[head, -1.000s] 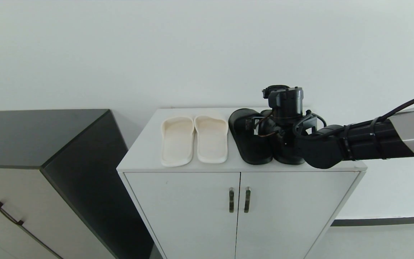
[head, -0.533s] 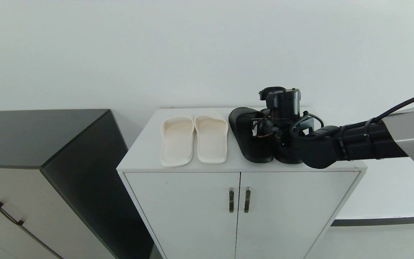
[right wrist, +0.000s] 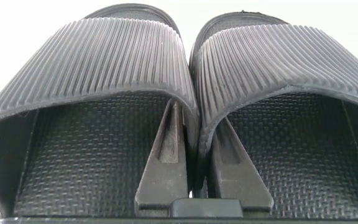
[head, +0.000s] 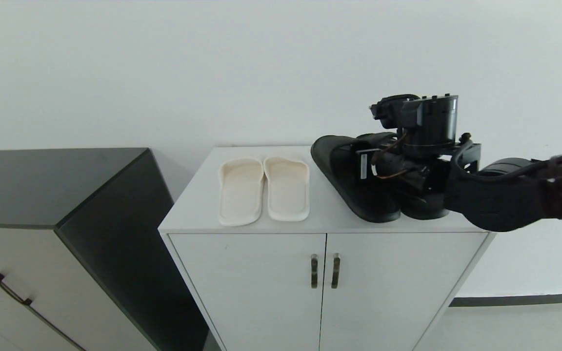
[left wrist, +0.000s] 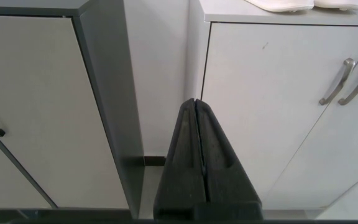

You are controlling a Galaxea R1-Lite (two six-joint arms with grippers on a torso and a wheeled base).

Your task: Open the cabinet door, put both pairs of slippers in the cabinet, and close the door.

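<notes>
Black slippers first: where are they on your screen?

Right of centre in the head view, over the right end of the white cabinet top, tipped with their far ends raised. I can't tell whether the near ends touch the top. The right-hand one is mostly hidden behind my arm, which is cut off at the right edge.

What is the right gripper doing?

It is clamped on the pair. In the right wrist view one of the fingers goes into each slipper. The two inner side walls are squeezed between them, under the ribbed straps. The slippers' near ends are cut off at the frame's lower edge.

And the other pair?

The cream slippers lie flat side by side, left of the black ones and apart from them. Both doors are closed, with the handles together at centre.

And the left gripper?

Closed tight on nothing, low before the gap between the dark cabinet and the white one.
</notes>
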